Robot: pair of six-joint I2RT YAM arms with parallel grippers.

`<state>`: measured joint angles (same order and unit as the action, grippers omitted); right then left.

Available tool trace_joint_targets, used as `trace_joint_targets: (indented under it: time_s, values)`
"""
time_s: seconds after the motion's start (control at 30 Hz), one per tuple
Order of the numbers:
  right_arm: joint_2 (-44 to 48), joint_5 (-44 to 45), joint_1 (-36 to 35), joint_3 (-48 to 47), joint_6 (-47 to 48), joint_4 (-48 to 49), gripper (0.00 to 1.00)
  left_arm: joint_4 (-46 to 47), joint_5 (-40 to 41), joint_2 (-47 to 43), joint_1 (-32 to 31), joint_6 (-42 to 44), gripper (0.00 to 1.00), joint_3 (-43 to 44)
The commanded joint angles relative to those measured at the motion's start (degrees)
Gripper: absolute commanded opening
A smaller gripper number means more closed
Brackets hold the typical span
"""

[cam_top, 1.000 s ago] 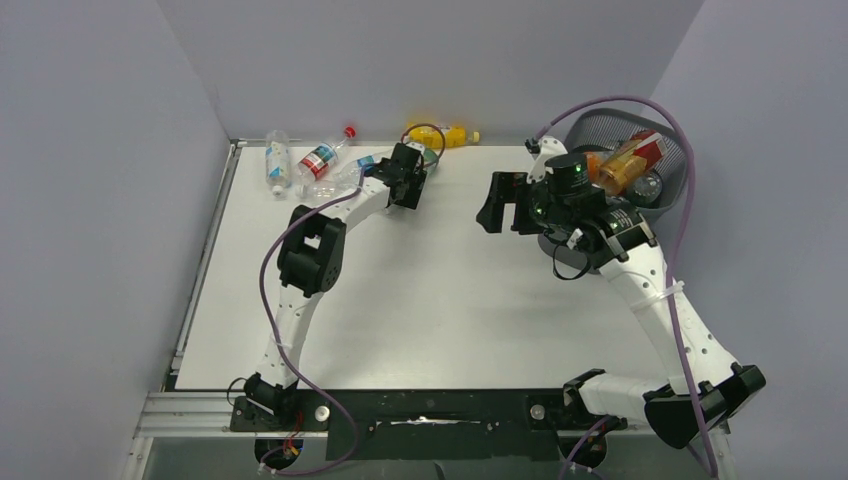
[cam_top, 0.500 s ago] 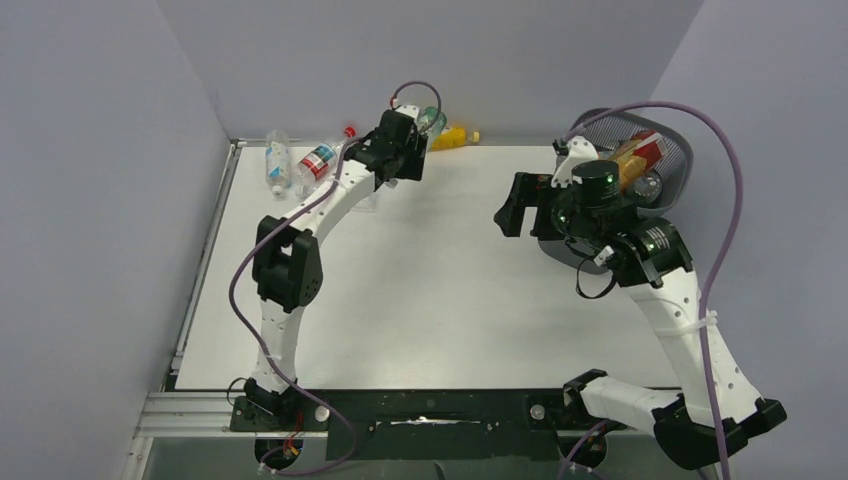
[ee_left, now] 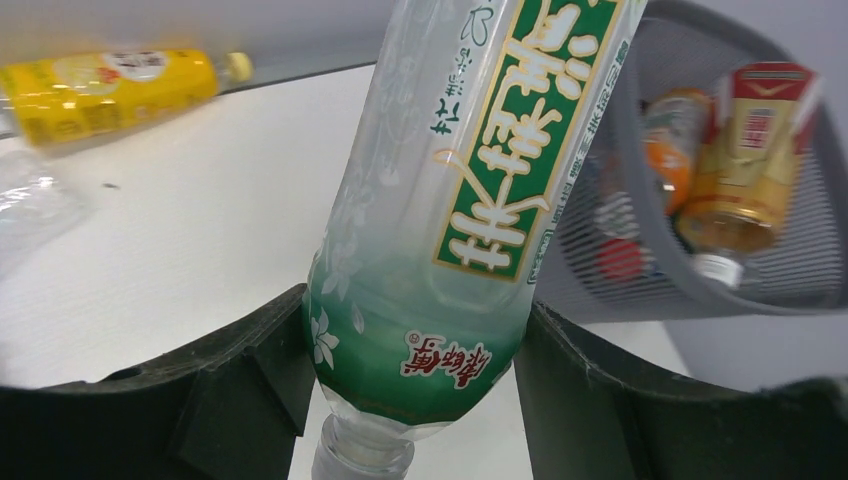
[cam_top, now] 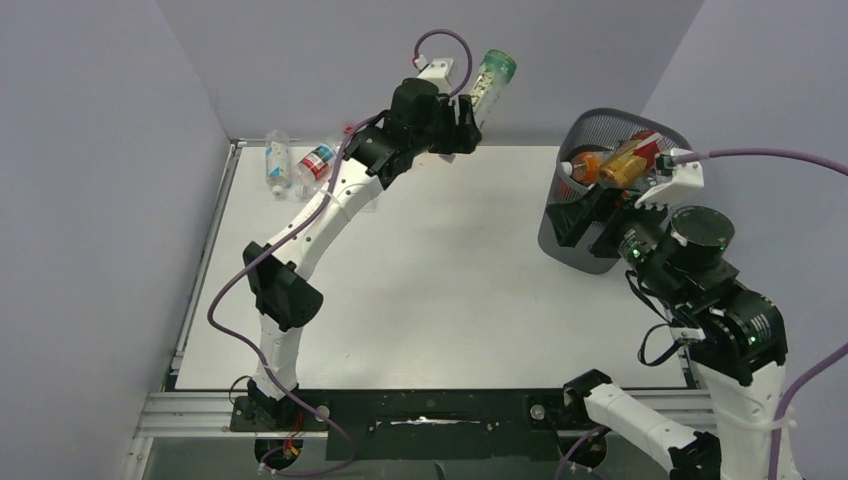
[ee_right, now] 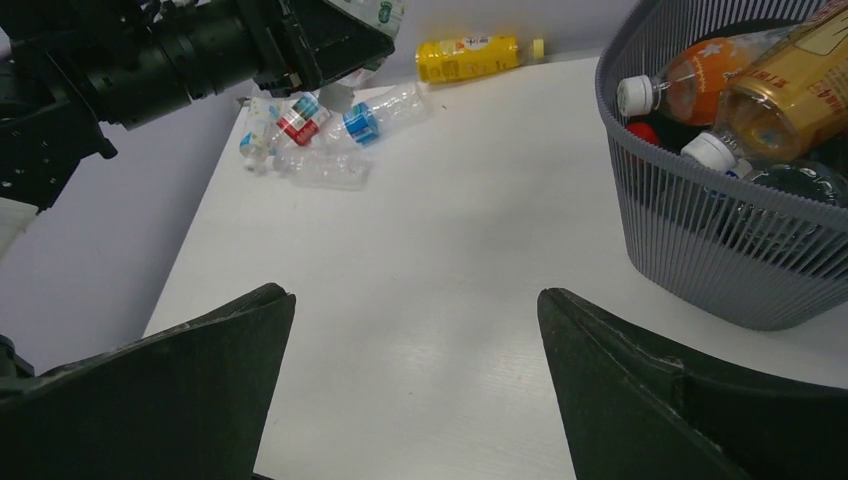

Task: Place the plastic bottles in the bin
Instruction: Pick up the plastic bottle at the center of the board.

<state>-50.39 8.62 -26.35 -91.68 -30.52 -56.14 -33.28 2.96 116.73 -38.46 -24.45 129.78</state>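
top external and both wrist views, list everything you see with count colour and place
green-label bottle: one, clear with green base, held above the table's far edge, tilted, cap end toward the wrist
yellow bottle: one, yellow, lying at the far edge by the wall
clear bottles: about four, red or blue labels, clustered at the far left corner
binned bottles: at least three, orange, amber and a dark one, inside the bin
bin: one, dark grey mesh, far right of the table
table: one, white
arms: two, white and black, purple cables
left pincer: shut on the green-label bottle
right pincer: open, empty, beside the bin
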Motion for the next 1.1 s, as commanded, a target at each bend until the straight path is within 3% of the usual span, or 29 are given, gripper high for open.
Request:
trace_joint_targets:
  time_s: [0.0,0.5,0.9,1.07]
  values:
    - [3.22,2.83,-0.3,-0.16,-1.38,5.04,0.98,6.46,-7.28,-0.58,-2.45,-9.44,0.52,6.81]
    - [9.86,1.57,-0.11,0.53,-2.43,6.66,0.98,34.16,-14.85,11.47,-10.84,-30.36,0.51,11.82]
    - [12.49,1.22,-0.06,0.36,-2.12,5.07,0.98,48.75,-13.8,19.9,-13.81,-33.74,0.51,16.1]
    - [12.6,1.06,-0.11,0.23,-1.74,4.97,0.98,47.92,-11.91,22.05,-13.89,-34.9,0.53,18.96]
